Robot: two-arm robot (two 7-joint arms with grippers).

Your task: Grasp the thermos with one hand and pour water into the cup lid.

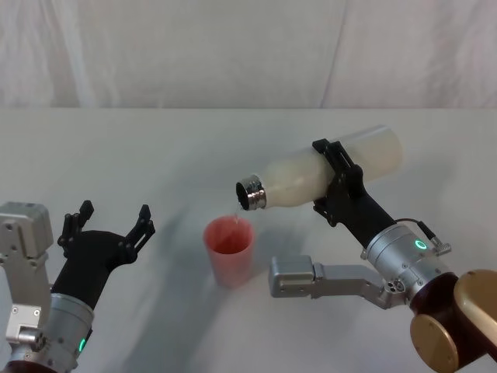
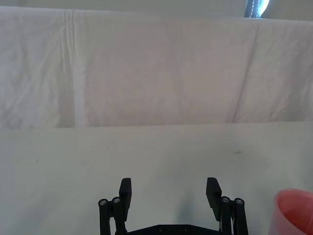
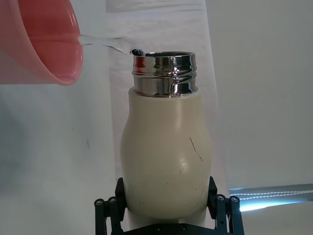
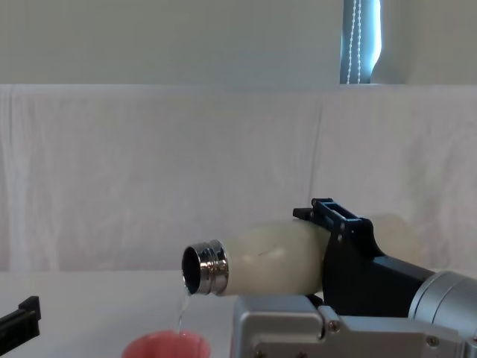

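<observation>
Currently my right end effector (image 1: 339, 180) is clamped on the smooth cream thermos (image 1: 326, 172), tipped, shiny threaded neck over the pink cup lid (image 1: 230, 250) on the desk (image 1: 155, 148); thin stream falling. Left end effector (image 1: 109, 223) released, idle.

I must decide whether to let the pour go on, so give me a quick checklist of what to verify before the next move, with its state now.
1. Right gripper clamped around the thermos: ok, fingers on both sides of the body.
2. Thermos tipped with its neck lowest: ok.
3. Neck above the cup lid: ok, the water stream falls inside the rim.
4. Cup lid upright on the table: ok.
5. Water level in the cup lid: cannot tell.
6. Left gripper out of the way: ok, open, beside the cup lid and apart from it.
</observation>
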